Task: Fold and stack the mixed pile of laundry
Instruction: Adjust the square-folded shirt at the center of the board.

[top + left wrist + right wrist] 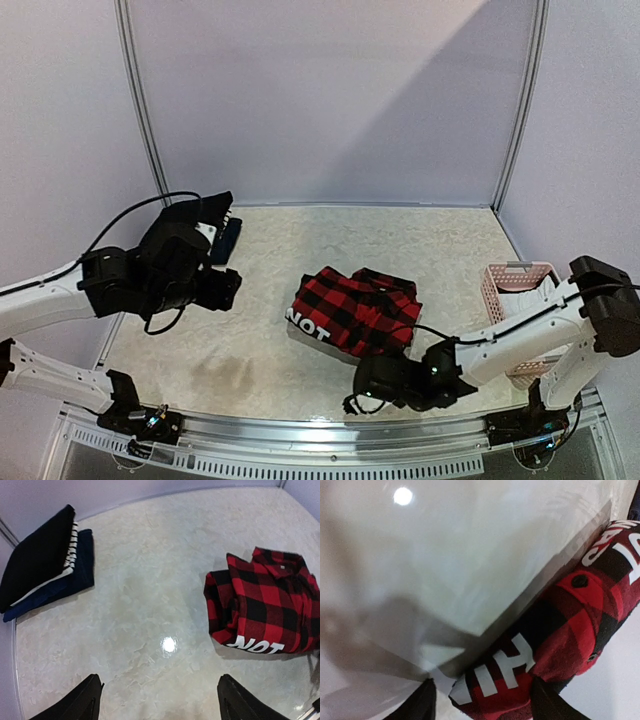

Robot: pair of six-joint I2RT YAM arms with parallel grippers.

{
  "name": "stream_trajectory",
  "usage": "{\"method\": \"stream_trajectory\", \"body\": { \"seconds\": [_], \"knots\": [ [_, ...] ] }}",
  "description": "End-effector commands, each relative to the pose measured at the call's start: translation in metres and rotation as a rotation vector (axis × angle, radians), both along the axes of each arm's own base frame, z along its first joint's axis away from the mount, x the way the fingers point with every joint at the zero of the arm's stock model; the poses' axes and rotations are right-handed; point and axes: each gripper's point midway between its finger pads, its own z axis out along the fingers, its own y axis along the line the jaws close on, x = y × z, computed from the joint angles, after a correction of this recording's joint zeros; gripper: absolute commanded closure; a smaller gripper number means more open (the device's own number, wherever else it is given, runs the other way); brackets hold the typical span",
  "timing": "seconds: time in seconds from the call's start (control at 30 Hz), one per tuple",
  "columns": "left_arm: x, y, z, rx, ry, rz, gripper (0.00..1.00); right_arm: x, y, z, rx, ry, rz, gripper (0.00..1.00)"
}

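Observation:
A folded red-and-black plaid shirt (355, 310) with white lettering lies mid-table, also seen in the left wrist view (265, 605). My right gripper (378, 385) sits low at its near edge. In the right wrist view the right gripper (482, 705) is open, its jaws apart around the shirt's lettered corner (520, 670), and a gap shows beside the left finger (420, 705). My left gripper (160, 700) hovers open over bare table to the shirt's left (225, 288). A folded stack of black and navy clothes (45, 560) lies at the far left (228, 240).
A pink slatted basket (500, 285) stands at the right edge with a white garment (542, 295) in it. Pale walls close the back and sides. A metal rail (330, 435) runs along the near edge.

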Motion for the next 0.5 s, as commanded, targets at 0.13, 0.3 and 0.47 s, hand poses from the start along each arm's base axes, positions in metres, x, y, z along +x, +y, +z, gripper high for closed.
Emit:
{"method": "stream_trajectory", "body": {
  "seconds": [0.13,0.3,0.47],
  "knots": [
    [0.018,-0.074,-0.021,-0.037,0.212,-0.135,0.18,-0.013,-0.039,0.055,0.127,0.149,-0.152,0.04],
    [0.040,-0.114,-0.013,-0.141,0.264,-0.111,0.18,-0.016,-0.050,0.069,0.262,0.407,-0.314,0.01],
    [0.086,-0.161,-0.015,-0.195,0.299,-0.141,0.26,0.023,-0.063,0.106,0.497,0.605,-0.546,0.01]
  ]
}}
